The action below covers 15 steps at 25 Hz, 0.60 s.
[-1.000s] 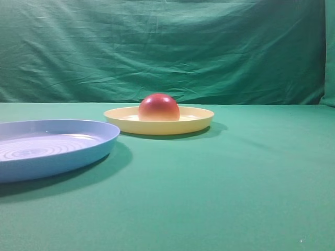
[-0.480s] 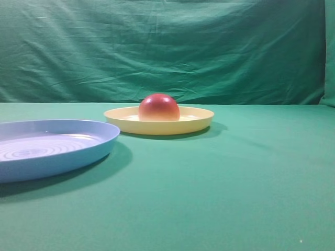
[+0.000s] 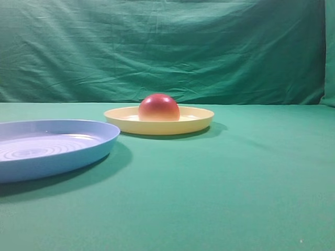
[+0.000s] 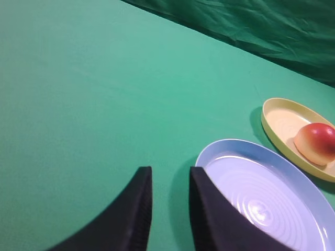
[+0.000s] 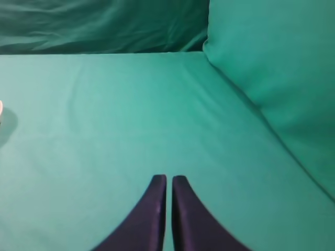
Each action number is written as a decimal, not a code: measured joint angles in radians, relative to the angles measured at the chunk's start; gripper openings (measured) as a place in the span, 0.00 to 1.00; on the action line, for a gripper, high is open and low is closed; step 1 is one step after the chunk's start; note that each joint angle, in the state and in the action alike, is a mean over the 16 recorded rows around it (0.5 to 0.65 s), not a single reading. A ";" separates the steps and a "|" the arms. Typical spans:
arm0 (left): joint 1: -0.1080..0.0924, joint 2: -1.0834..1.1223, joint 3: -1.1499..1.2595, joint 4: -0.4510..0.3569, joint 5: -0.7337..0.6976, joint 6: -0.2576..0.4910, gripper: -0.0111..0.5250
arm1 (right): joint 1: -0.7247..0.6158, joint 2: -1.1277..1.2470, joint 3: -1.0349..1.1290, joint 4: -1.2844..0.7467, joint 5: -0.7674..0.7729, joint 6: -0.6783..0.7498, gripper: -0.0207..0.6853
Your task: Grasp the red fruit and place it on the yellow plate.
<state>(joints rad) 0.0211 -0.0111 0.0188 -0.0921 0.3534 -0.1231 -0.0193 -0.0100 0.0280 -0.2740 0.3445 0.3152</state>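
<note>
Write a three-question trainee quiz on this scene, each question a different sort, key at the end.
1. True or false: the red fruit lies on the yellow plate.
2. Which plate has concentric rings? A) the yellow plate B) the light blue plate
3. Fill in: the right gripper hangs over bare green cloth with its jaws ____.

Key: 1 true; 2 B; 3 shut.

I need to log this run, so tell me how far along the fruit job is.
Done: the red fruit sits on the yellow plate, beside the blue plate, which holds nothing. In hand: nothing. The right gripper is shut over bare green cloth, and the left gripper hangs slightly open, holding nothing, beside the blue plate's rim. Left: no step appears to remain.
</note>
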 joint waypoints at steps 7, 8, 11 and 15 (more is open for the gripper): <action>0.000 0.000 0.000 0.000 0.000 0.000 0.31 | -0.001 -0.002 0.000 0.085 0.021 -0.104 0.03; 0.000 0.000 0.000 0.000 0.000 0.000 0.31 | -0.001 -0.002 0.000 0.105 0.021 -0.129 0.03; 0.000 0.000 0.000 0.000 0.000 0.000 0.31 | -0.001 -0.002 0.000 0.168 0.022 -0.205 0.03; 0.000 0.000 0.000 0.000 0.000 0.000 0.31 | -0.001 -0.002 0.000 0.250 0.024 -0.307 0.03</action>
<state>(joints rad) 0.0211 -0.0111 0.0188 -0.0921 0.3534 -0.1231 -0.0204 -0.0119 0.0280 -0.0239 0.3680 0.0085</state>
